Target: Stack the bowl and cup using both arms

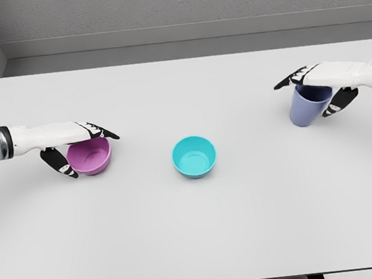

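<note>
Head view of a two-arm stacking setup on a plain, matte pale-grey tabletop [197,245]. The left hand [80,147] reaches in from the left edge and closes on the purple bowl [91,156]: dark-tipped fingers lie over the far rim while the thumb presses the near outer wall, so the rim is pinched. The bowl sits near the left edge, about midway between the far and near edges. The right hand [317,89] reaches in from the right edge and clamps the blue cup [307,105] in the same manner, fingers over the rim and thumb against the outer wall on the right-edge side; the cup appears tilted, its mouth leaning toward the right edge, and whether its base touches the tabletop cannot be told. A teal bowl [194,156] stands free and upright near the tabletop's centre, well apart from both hands.

All three vessels are smooth, thin-walled and round, with a uniform plastic-like sheen. They are judged light, rigid and somewhat slippery, not fragile. The rim pinch suits them, since the curved outer walls offer little purchase. The cup's taller, tapered wall would also permit a side grasp.
</note>
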Tool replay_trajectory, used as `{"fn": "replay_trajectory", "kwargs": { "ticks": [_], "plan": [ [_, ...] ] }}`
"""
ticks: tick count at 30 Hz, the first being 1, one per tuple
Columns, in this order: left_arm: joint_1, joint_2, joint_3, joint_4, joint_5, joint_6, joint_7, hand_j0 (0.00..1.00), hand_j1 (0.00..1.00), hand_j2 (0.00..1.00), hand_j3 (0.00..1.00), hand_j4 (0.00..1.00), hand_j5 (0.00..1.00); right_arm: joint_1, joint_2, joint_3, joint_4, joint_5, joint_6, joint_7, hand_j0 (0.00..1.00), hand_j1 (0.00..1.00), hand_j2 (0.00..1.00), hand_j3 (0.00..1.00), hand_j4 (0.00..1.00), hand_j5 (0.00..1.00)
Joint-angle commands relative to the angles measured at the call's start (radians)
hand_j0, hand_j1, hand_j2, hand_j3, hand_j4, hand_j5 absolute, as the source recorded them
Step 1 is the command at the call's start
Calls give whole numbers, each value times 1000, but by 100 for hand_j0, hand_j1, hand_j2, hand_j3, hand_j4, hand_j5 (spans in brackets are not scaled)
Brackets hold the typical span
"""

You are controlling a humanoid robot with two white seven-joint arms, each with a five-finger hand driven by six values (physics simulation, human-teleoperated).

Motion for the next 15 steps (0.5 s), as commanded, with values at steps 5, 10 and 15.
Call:
{"fn": "replay_trajectory", "kwargs": {
  "ticks": [5, 10, 15],
  "plan": [
    [0, -1, 0, 0, 6, 1, 1, 100, 100, 100, 100, 100, 100, 2, -16, 1, -14, -6, 2, -3, 100, 100, 100, 100, 100, 100],
    [0, -3, 2, 0, 6, 1, -1, 100, 100, 100, 100, 100, 100, 0, -16, 1, -16, -6, 2, -3, 100, 100, 100, 100, 100, 100],
    [0, -6, 0, 0, 6, 1, -1, 100, 100, 100, 100, 100, 100, -2, -15, -1, -15, -6, 2, -4, 100, 100, 100, 100, 100, 100]
  ]
}}
